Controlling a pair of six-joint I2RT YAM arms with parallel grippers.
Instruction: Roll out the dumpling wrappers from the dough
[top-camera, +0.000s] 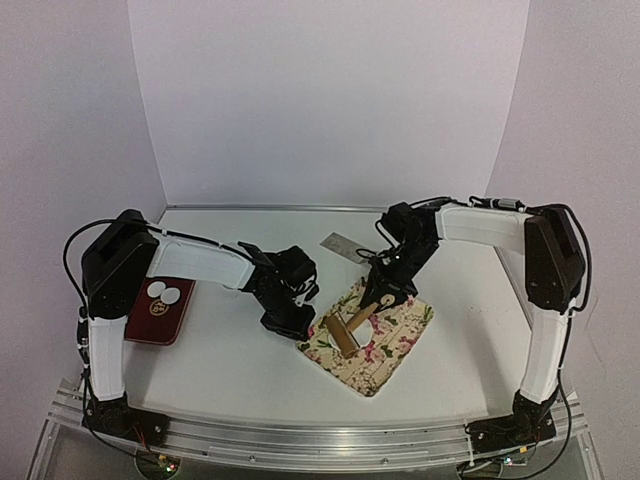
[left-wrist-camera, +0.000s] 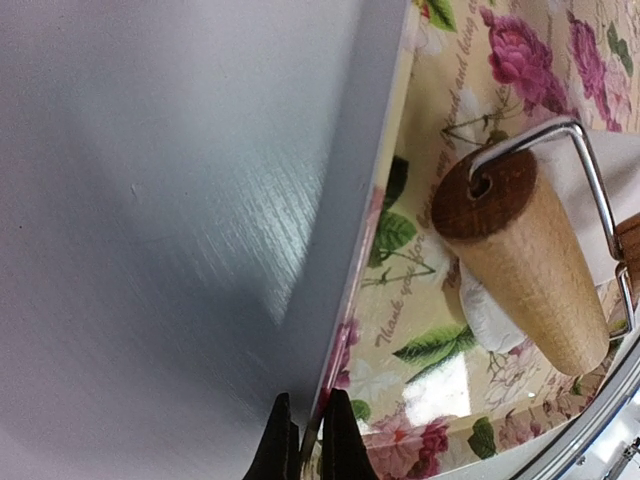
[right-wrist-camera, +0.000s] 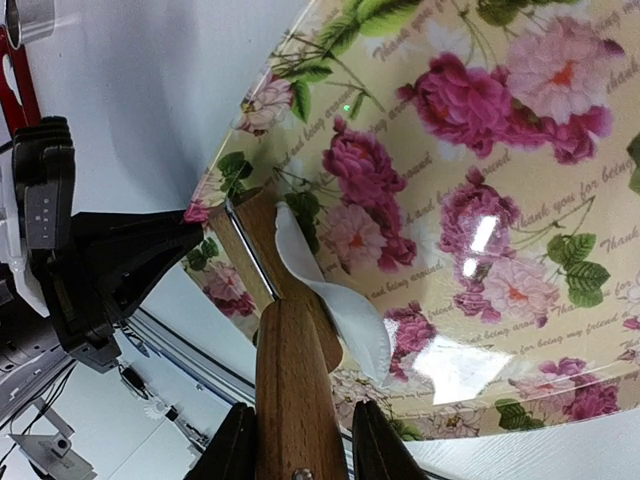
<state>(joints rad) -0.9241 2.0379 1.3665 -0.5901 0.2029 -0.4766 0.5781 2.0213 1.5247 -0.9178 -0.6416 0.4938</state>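
Note:
Two dumpling wrappers (top-camera: 165, 293), small white discs, lie on a dark red tray (top-camera: 170, 325) at the left. A floral board (top-camera: 398, 345) lies mid-table. My right gripper (top-camera: 385, 292) is shut on the handle (right-wrist-camera: 292, 390) of a wooden roller (top-camera: 341, 334), whose barrel rests on the board. A white dough sheet (right-wrist-camera: 335, 300) curls up against the roller; it also shows in the left wrist view (left-wrist-camera: 492, 318). My left gripper (top-camera: 292, 322) is shut on the board's left edge (left-wrist-camera: 340, 330), fingertips pinching its rim (left-wrist-camera: 305, 440).
A flat metal scraper (top-camera: 340, 245) lies behind the board. A small round gold emblem is printed on the red tray below the discs. The table's aluminium front rail (top-camera: 320, 435) runs along the near edge. White walls enclose the back and sides.

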